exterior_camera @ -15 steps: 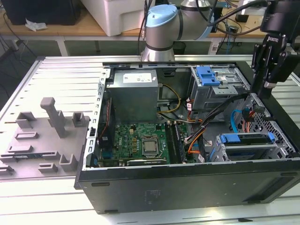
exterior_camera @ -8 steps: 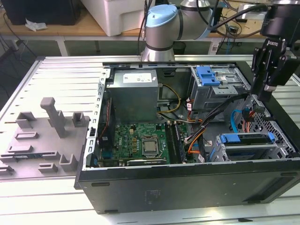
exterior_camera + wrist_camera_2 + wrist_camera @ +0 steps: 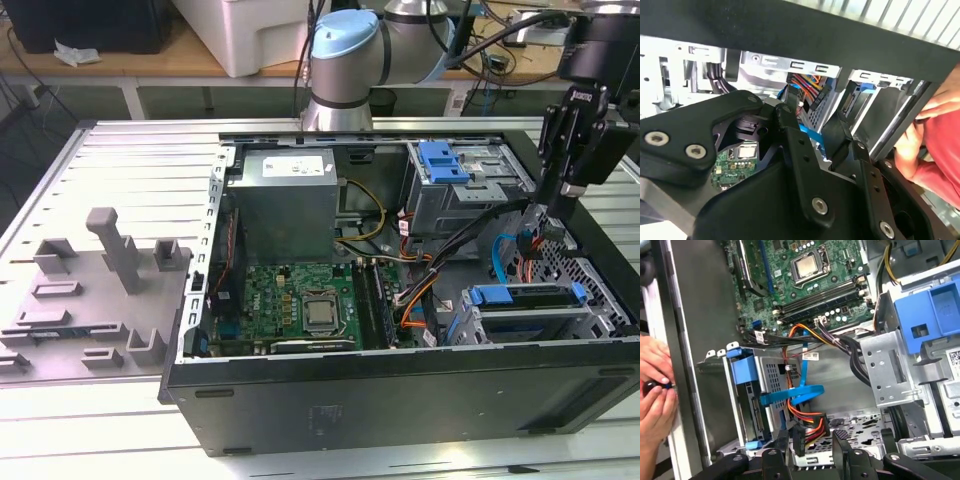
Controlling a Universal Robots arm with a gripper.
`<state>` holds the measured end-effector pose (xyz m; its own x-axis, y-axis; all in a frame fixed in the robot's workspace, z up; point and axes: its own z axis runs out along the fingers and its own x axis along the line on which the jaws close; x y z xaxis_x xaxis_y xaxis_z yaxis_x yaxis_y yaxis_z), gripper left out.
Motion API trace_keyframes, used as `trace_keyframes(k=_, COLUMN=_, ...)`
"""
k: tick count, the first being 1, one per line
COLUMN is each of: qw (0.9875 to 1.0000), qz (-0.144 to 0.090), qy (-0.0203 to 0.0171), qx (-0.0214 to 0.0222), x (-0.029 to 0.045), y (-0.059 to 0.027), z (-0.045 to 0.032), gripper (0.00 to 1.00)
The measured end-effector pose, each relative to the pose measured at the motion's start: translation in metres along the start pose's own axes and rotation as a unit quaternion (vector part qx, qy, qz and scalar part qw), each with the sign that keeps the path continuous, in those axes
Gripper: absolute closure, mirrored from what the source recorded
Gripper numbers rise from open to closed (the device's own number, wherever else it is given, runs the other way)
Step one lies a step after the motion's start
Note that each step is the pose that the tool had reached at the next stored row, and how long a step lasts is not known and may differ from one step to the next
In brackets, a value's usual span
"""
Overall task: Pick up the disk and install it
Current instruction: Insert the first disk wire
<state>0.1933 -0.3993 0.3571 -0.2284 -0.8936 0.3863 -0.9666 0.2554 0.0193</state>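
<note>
The disk (image 3: pixel 530 296) sits inside the grey drive cage (image 3: pixel 520 325) at the case's near corner, on the exterior view's right, its blue end handle (image 3: pixel 498 296) facing the motherboard. In the first wrist view the disk (image 3: pixel 747 405) is edge-on behind that blue handle (image 3: pixel 742 371). My gripper (image 3: pixel 550 218) hangs near the height of the case's open top beyond that cage. Its black fingers (image 3: pixel 840 436) stand apart, open, with a black cable connector (image 3: pixel 802 435) on orange and red wires between them. A blue flat cable (image 3: pixel 807 134) runs between the fingers in the second wrist view.
A second grey cage topped by a blue plastic bracket (image 3: pixel 445 160) stands at the case's back. Cable bundles (image 3: pixel 840 340) cross from the motherboard (image 3: pixel 300 300). A person's hands (image 3: pixel 655 385) hold a small dark object at the case's outer wall. Grey fixtures (image 3: pixel 110 260) occupy the table on the exterior view's left.
</note>
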Motion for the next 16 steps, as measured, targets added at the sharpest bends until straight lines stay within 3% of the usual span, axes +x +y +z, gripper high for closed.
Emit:
trace_keyframes(k=3, qw=0.9999, qz=0.0, qy=0.0166, qx=-0.0005, x=-0.0022, y=0.0002, z=0.0001, gripper=0.53)
trace_keyframes(k=6, qw=0.9996, qz=0.001, qy=0.0277, qx=0.0001, x=-0.0063, y=0.0007, z=0.0018, gripper=0.53)
trace_keyframes(k=16, qw=0.9996, qz=0.0, qy=0.0283, qx=-0.0009, x=-0.0091, y=-0.0002, z=0.0089, gripper=0.53)
